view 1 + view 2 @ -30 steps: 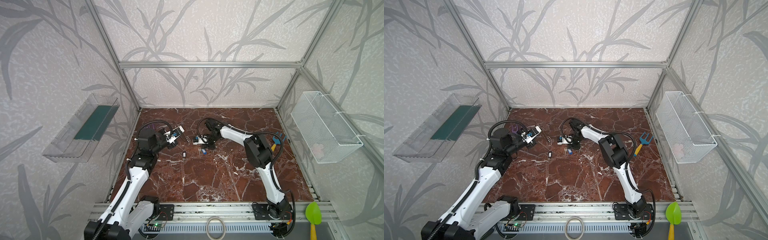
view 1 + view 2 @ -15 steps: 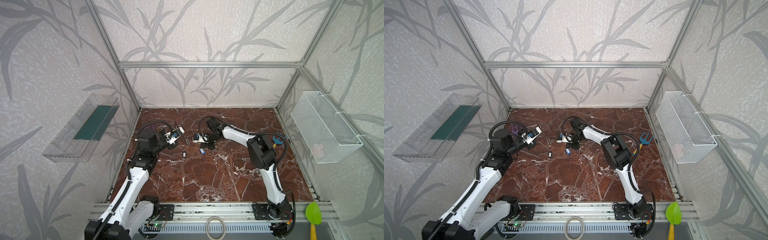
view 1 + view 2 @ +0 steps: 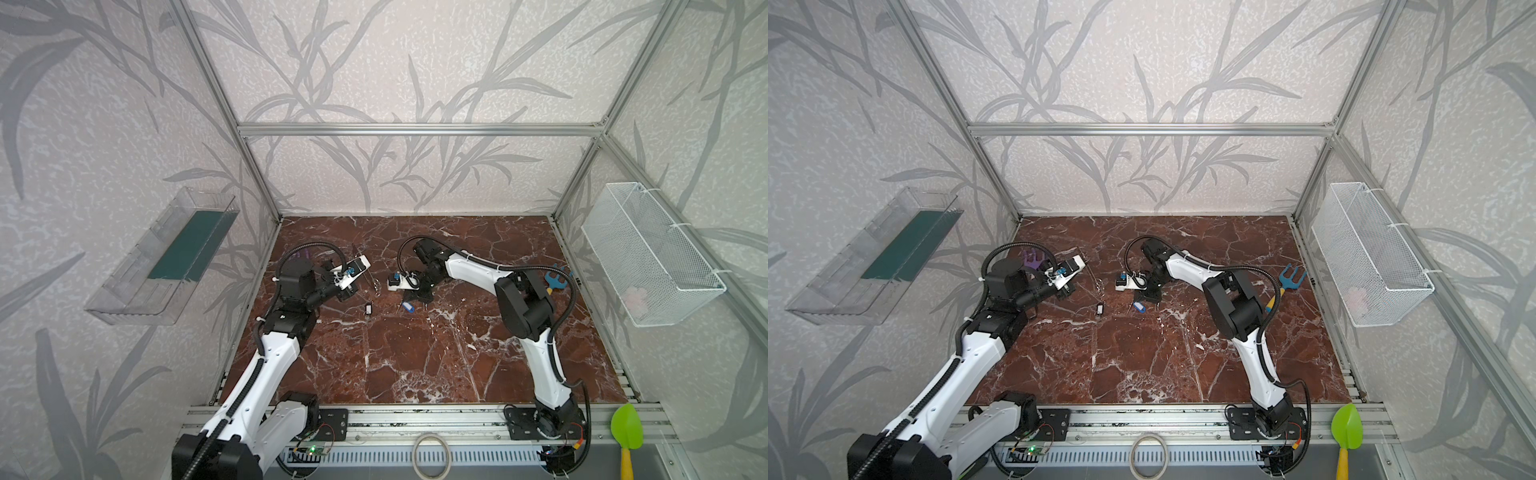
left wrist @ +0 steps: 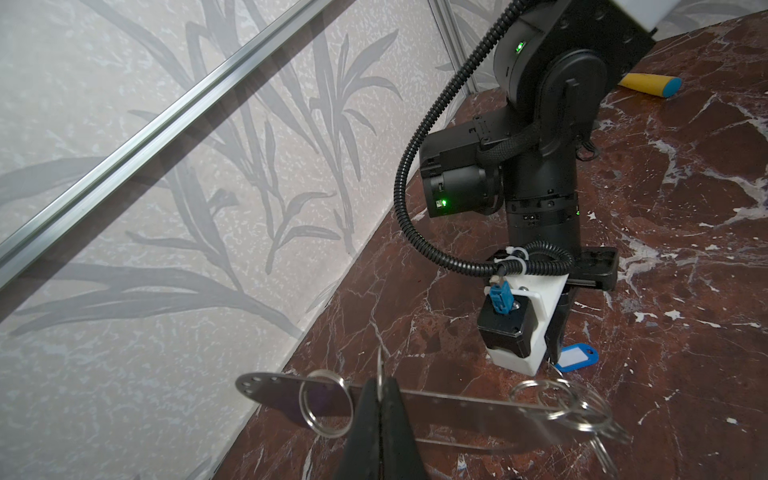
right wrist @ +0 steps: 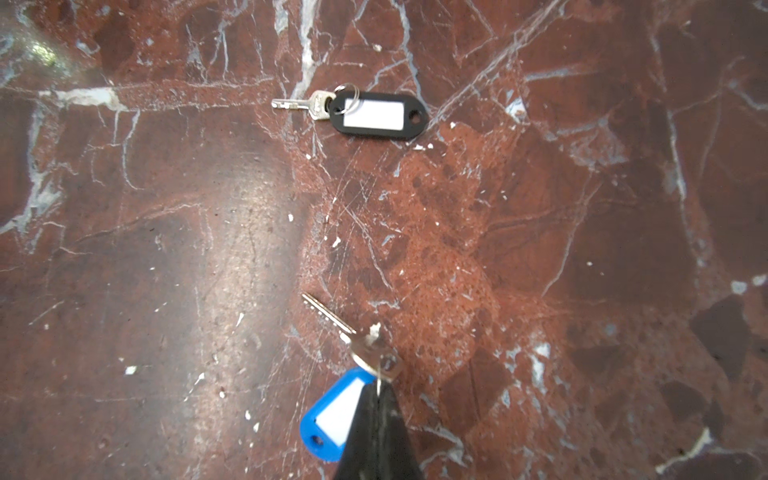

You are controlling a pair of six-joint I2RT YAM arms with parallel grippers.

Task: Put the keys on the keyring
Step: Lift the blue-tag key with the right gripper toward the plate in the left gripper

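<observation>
While the left gripper (image 4: 380, 397) stays clamped on the keyring (image 4: 457, 415), holding it above the table (image 5: 166, 270), the right arm's elbow has swung slightly outward and little else has moved. Its right gripper (image 5: 379, 390) sits shut at the blue key (image 5: 365, 349), apparently pinching the small split ring, though the tips hide the contact. That key still rests on the table, so the lift toward the keyring looks like the next step. Well apart from it, the black key (image 5: 380, 113) lies untouched.

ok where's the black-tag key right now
In a top view the black-tag key lies on the marble tabletop left of centre, apart from the blue-tag key on its right.
</observation>
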